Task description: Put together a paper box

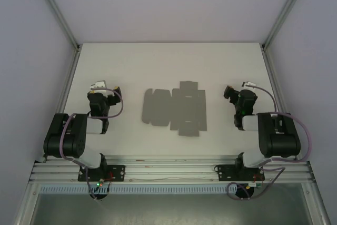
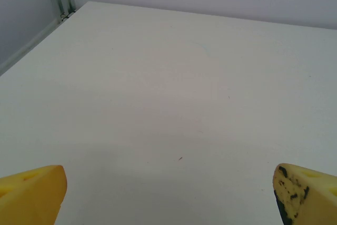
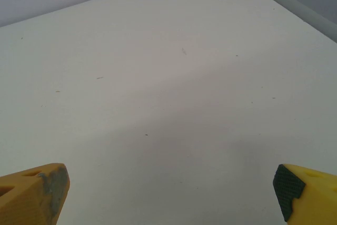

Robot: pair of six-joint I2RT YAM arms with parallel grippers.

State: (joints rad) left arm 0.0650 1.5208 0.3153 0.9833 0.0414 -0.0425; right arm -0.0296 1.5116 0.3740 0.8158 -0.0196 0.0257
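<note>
The paper box (image 1: 175,109) lay flat, unfolded, between both arms.
The left gripper (image 2: 168,196) gaped wide over bare table (image 1: 131,67), holding nothing; the grey die-cut sheet sat mid-table, well apart from either arm; the right gripper (image 3: 171,196) gaped likewise, empty. The sheet looked light, thin and bendy, apt to slide on the smooth top; pinching an outer flap's edge seemed wisest.
</note>
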